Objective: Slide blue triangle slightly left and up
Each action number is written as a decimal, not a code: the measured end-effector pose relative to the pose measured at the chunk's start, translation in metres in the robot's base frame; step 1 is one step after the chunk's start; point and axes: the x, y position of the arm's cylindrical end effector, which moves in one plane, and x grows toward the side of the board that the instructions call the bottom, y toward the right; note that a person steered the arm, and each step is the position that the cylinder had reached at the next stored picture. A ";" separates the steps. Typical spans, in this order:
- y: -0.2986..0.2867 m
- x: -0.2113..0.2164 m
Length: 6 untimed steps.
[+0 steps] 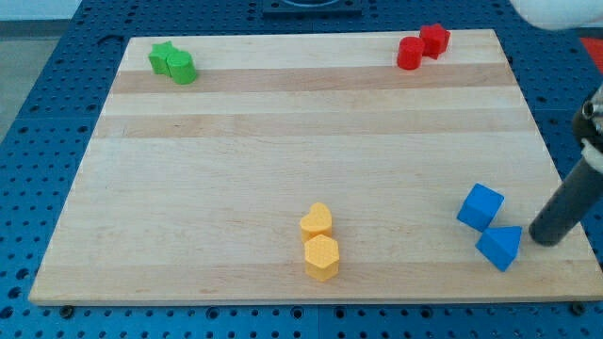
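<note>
No brand, label or writing can be read anywhere. My tip (543, 239) sits just right of the blue triangle (500, 247), at the wooden board (283, 141)'s near right corner; whether they touch is hard to tell. The rod carries no gripper. A blue cube (480, 206) touches the triangle's far-left side. Two yellow blocks (319, 241) sit near centre, two green blocks (172, 63) far left, two red blocks (422, 45) far right; their shapes are unclear.

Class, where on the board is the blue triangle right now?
The blue triangle sits near the view's bottom right corner, touching the blue cube, with my tip just to its right.
</note>
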 end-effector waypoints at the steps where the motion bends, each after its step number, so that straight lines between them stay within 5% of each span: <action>1: -0.015 0.028; 4: -0.039 0.038; 6: -0.042 0.007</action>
